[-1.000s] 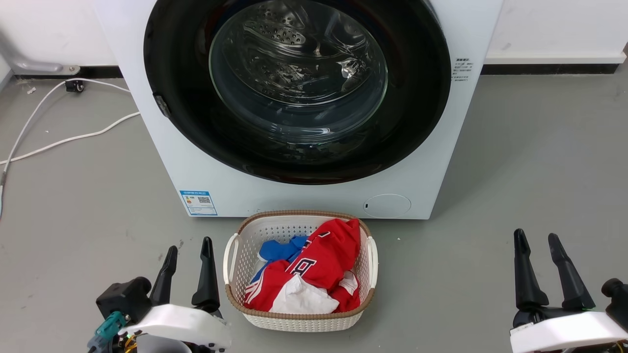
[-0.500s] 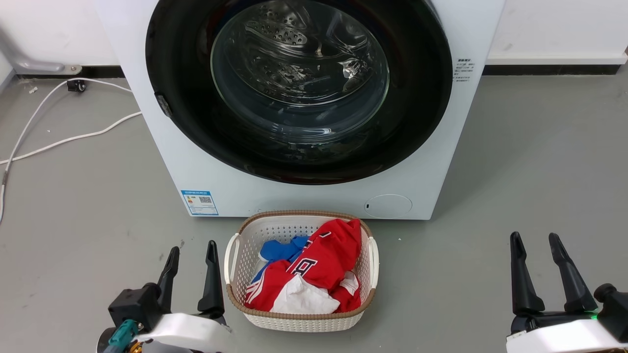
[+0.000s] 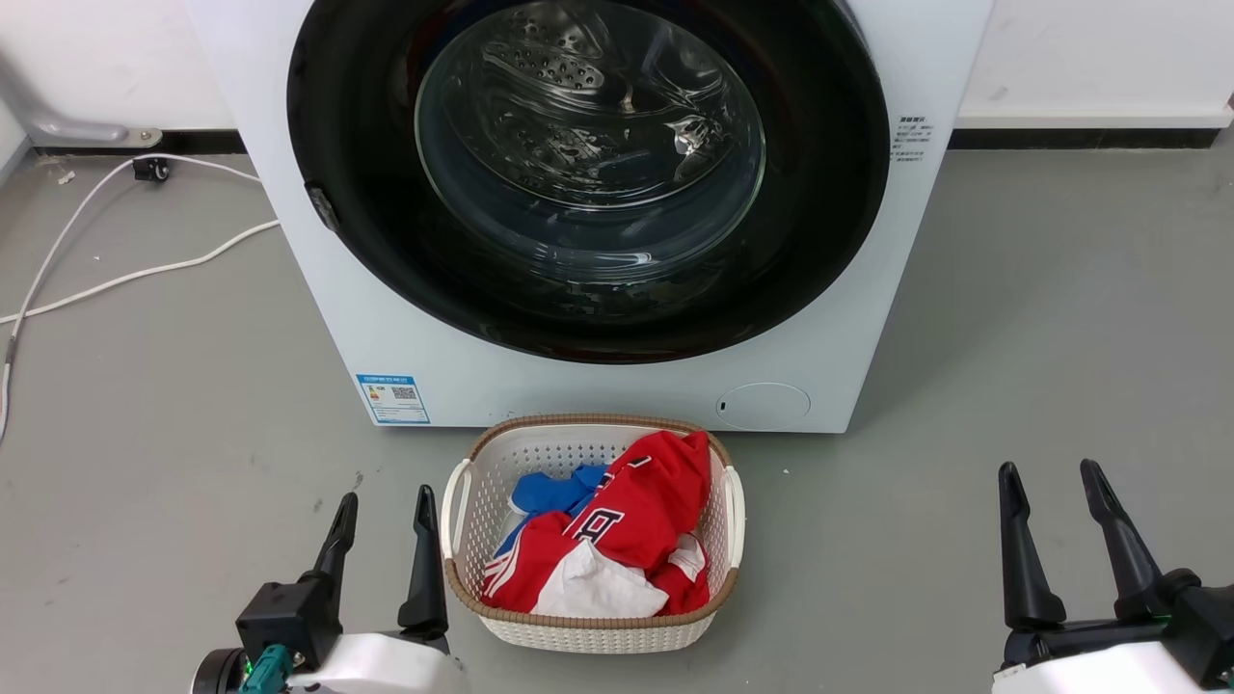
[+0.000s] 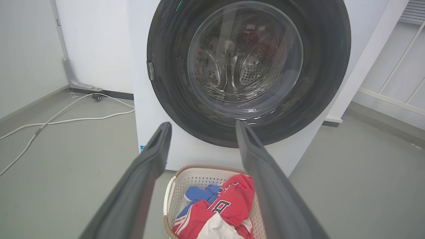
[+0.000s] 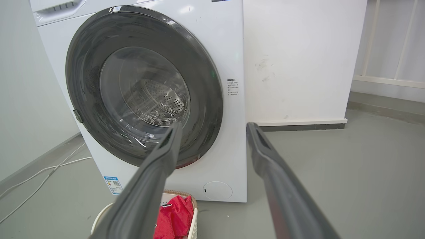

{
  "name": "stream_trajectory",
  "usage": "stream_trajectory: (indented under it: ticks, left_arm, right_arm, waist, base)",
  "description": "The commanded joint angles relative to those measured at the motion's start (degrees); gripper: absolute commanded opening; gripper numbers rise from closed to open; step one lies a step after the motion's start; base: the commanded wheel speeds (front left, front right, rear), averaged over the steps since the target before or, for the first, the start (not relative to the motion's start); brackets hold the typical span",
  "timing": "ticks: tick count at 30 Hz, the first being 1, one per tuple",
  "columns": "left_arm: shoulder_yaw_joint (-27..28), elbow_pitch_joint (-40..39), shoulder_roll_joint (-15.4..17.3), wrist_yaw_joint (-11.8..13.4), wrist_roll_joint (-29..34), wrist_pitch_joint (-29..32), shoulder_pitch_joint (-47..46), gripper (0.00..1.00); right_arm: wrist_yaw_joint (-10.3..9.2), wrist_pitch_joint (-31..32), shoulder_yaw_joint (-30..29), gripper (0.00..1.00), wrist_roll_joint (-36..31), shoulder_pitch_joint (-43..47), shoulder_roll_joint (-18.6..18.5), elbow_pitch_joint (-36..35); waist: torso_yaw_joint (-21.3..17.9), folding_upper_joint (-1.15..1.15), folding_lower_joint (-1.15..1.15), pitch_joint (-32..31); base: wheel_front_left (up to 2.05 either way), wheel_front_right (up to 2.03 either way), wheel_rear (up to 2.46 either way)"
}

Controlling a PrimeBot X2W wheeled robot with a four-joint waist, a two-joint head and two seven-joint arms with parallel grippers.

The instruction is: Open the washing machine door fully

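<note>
The washing machine door (image 3: 588, 154) sits closed, flush in the machine front (image 3: 289, 251). A laundry basket (image 3: 588, 422) stands on the floor (image 3: 1012, 318) just before it, between the left gripper (image 3: 386, 498) and right gripper (image 3: 1049, 469), both with jaws spread

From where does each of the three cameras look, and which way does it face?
Head view: high on the robot, facing forward and down at the closed washing machine door and laundry basket; left hand lower left, right hand lower right, both open.
Left wrist view: low, left of the basket, facing the door straight on; its own fingers rise from below.
Right wrist view: low, further right, facing the door obliquely; its own fingers show.
Shared: all three show the door and basket.
</note>
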Motion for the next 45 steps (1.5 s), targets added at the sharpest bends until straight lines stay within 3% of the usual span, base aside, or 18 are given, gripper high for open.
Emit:
stream_trajectory:
  ticks: [1,19,43,44,45]
  left_arm:
    - [0.20,-0.08,-0.07,-0.20,1.26,-0.51,0.36,1.00]
    - [1.54,-0.50,-0.90,-1.53,7.57,-2.46,1.48,1.00]
    - [1.12,-0.19,-0.96,-0.53,6.99,-2.91,1.77,1.00]
    - [1.15,-0.18,-0.96,-0.49,7.04,-2.91,1.79,1.00]
    - [1.13,-0.16,-0.96,-0.53,7.06,-2.91,1.81,1.00]
  right_arm:
    - [0.13,-0.62,0.09,1.00,-1.04,0.35,-0.16,-0.68]
    - [0.07,-2.61,-0.10,1.00,-6.05,1.77,-0.15,-1.14]
    - [0.07,-3.00,-0.21,1.00,-2.36,1.93,-0.14,1.05]
    - [0.07,-3.00,-0.12,0.55,-2.41,1.95,-0.14,1.12]
    - [0.07,-3.00,0.00,0.00,-2.54,1.93,-0.14,1.10]
  waist:
    - [0.02,0.00,0.00,0.00]
    - [0.39,0.00,0.00,0.09]
    - [0.65,0.00,0.00,0.09]
    - [0.65,0.00,0.00,0.09]
    - [0.66,0.00,0.00,0.08]
  base:
    - [0.00,0.00,0.00]
    - [0.00,0.00,0.00]
    - [0.00,0.00,0.00]
    - [0.00,0.00,0.00]
    - [0.00,0.00,0.00]
